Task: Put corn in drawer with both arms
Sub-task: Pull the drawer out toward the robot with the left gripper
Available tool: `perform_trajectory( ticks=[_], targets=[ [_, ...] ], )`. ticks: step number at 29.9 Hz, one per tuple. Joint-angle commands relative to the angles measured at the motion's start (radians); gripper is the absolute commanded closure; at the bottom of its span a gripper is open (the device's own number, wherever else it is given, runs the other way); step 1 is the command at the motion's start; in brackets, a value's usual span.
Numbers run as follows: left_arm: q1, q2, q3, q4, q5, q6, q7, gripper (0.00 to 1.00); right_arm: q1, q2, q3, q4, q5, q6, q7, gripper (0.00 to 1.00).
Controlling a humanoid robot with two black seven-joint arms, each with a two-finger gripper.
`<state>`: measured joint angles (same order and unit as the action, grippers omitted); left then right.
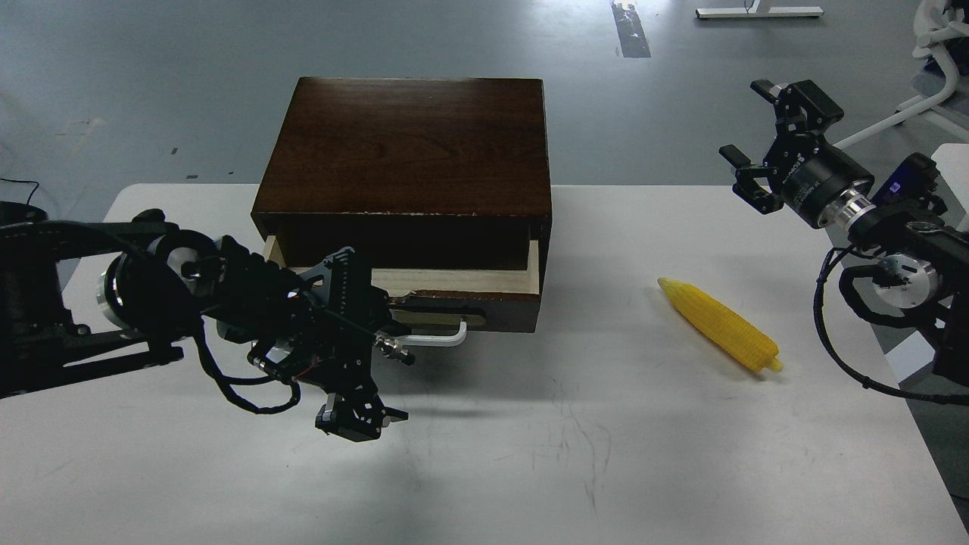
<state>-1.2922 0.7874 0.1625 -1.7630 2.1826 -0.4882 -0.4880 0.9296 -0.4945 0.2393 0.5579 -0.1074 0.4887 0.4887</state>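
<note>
Pale wood interior shows: drawer (424,284) part open. Left tool (382,333) at white handle (439,338), grip unclear; pull straight, level. Right tool (764,144) wide, idle. Corn (719,324) on tabletop (606,454), right of drawer.

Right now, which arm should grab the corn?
The right. Its open fingers hang free above the table's right side, where the corn lies. The left arm's fingers are at the drawer handle, across the table from it.
</note>
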Motion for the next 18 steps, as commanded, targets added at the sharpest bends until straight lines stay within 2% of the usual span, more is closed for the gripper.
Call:
perform_trajectory(
  ticks=[1,18],
  targets=[
    [0.002,0.010,0.000,-0.001,-0.001,-0.001,-0.001,0.01,0.000,-0.001,0.000,-0.001,0.000,0.000,0.000,0.00],
    [-0.027,-0.004,-0.014,0.030,-0.012,-0.001,-0.001,0.01,0.000,0.002,0.000,-0.001,0.000,0.000,0.000,0.00]
  ],
)
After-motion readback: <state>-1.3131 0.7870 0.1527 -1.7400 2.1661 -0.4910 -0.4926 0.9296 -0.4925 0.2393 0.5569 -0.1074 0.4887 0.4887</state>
